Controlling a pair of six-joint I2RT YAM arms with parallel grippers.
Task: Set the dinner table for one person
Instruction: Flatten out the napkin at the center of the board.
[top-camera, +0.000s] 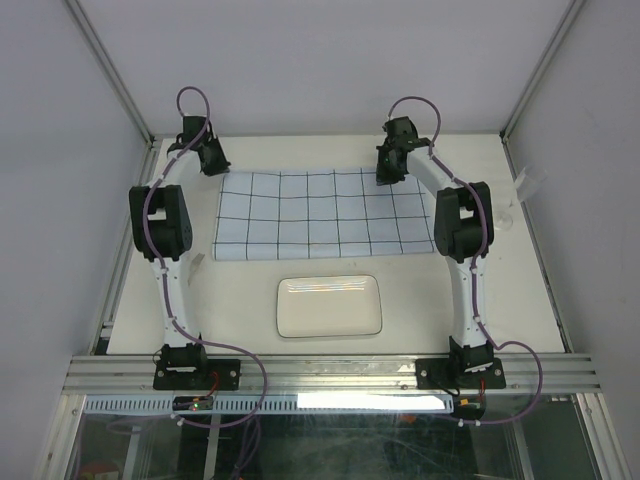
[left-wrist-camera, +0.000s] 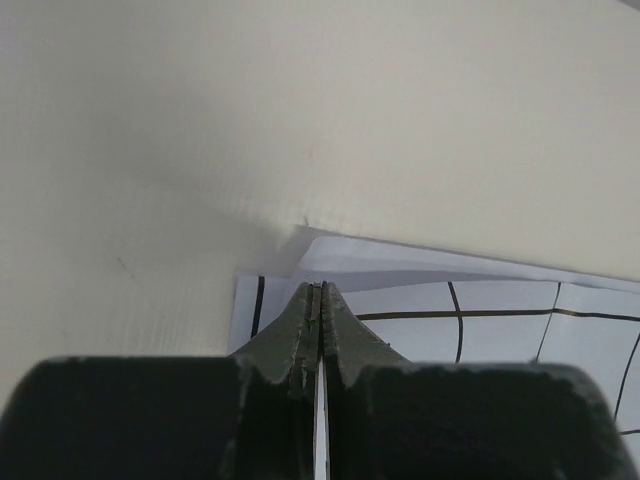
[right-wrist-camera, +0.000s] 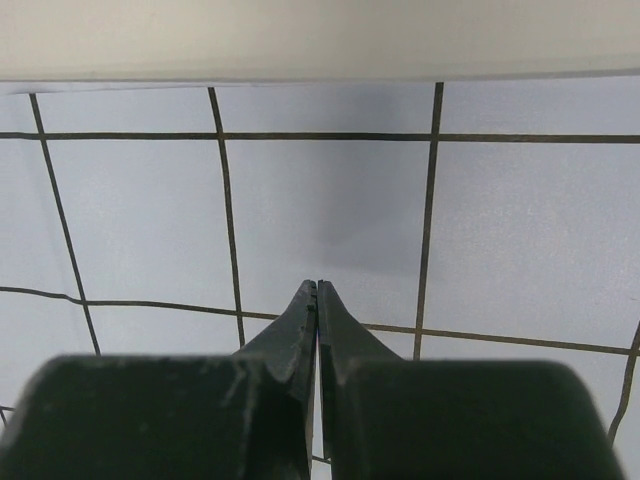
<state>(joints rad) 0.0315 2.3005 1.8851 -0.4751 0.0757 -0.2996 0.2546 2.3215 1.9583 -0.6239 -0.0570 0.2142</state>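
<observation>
The cream-white dinner table (top-camera: 420, 290) carries a pale-blue cloth with dark grid lines (top-camera: 325, 213) spread across its far middle. A white rectangular plate (top-camera: 329, 306) lies in front of the cloth. My left gripper (top-camera: 213, 158) is shut at the cloth's far left corner. In the left wrist view (left-wrist-camera: 318, 288) that corner (left-wrist-camera: 330, 252) is raised in a small fold just past the tips. My right gripper (top-camera: 387, 172) is shut over the cloth's far edge. The right wrist view (right-wrist-camera: 317, 284) shows flat cloth (right-wrist-camera: 140, 220) below it and its shadow ahead.
Grey walls and aluminium posts enclose the table on three sides. A small white piece (top-camera: 527, 185) sits at the right edge. An aluminium rail (top-camera: 330, 372) with both arm bases runs along the near edge. Bare tabletop shows beyond the cloth (left-wrist-camera: 300, 100).
</observation>
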